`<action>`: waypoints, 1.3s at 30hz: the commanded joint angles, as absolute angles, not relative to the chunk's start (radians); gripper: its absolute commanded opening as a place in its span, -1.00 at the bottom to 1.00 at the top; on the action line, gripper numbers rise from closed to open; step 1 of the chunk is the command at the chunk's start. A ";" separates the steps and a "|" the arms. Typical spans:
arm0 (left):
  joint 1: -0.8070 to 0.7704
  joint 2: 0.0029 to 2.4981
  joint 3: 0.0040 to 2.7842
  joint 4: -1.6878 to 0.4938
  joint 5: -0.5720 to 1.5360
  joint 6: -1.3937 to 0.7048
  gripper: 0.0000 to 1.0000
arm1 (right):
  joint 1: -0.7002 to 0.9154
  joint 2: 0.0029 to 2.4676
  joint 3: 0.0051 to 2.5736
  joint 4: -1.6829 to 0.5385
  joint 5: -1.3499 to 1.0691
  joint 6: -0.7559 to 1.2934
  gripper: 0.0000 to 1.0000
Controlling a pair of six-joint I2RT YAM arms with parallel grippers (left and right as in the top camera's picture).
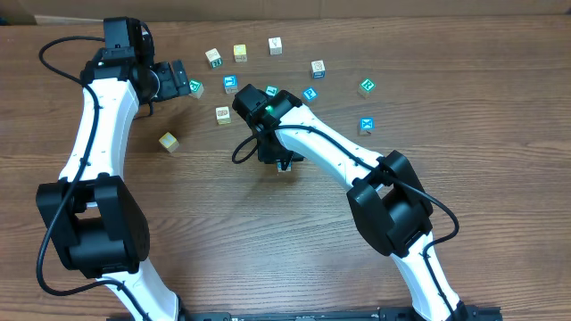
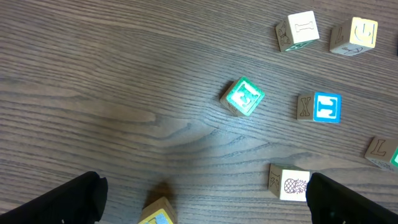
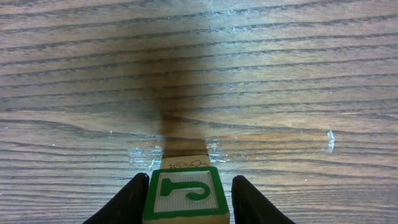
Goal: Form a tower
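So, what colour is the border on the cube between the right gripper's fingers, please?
Green; the cube shows best in the right wrist view.

Two arms [image 1: 98, 125] [image 1: 330, 147] stood at the counter [image 1: 268, 259], each ending in one hand: a left hand [image 1: 181, 80] and a right hand [image 1: 282, 160]. Twelve loose cubes lay on the wood in the overhead view: three blue-faced cubes [image 1: 230, 84] [image 1: 310, 94] [image 1: 366, 126], three teal-faced cubes [image 1: 195, 87] [image 1: 271, 91] [image 1: 367, 86], and six pale cubes [image 1: 214, 58] [image 1: 240, 53] [image 1: 275, 45] [image 1: 318, 69] [image 1: 223, 115] [image 1: 169, 142] in cream or yellow. A thirteenth, one green-bordered cube [image 3: 184, 198], sat between the right hand's two fingers [image 3: 127, 202]. The left wrist view took in seven cubes, one of them cut by the bottom edge.
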State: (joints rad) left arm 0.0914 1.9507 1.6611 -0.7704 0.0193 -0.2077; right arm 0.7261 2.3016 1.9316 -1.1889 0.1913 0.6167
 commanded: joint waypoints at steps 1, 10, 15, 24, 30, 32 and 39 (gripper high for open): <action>0.085 1.923 1.661 -0.767 0.019 -0.217 1.00 | 0.722 2.308 1.958 -1.187 0.209 0.616 -0.25; 0.085 1.923 1.661 -0.767 0.019 -0.217 0.99 | 0.722 2.308 1.959 -1.187 0.209 0.616 -0.48; 0.085 1.923 1.661 -0.767 0.019 -0.217 1.00 | 0.722 2.308 1.961 -1.192 0.209 0.616 -0.48; 0.084 1.923 1.661 -0.767 0.019 -0.217 0.99 | 0.722 2.308 1.998 -1.248 0.209 0.616 -0.48; 0.085 1.923 1.661 -0.767 0.019 -0.217 0.98 | 0.722 2.308 1.998 -1.278 0.195 0.617 -0.47; 0.085 1.923 1.661 -0.767 0.019 -0.217 0.99 | 0.723 2.308 1.998 -1.278 0.189 0.617 -0.46; 0.085 1.923 1.661 -0.767 0.019 -0.217 0.99 | 0.723 2.308 1.996 -1.271 0.179 0.620 -0.39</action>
State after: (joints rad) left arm 0.0914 1.9507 1.6611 -0.7704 0.0189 -0.2077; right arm 0.7265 2.3020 1.9663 -1.2758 0.1848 0.6159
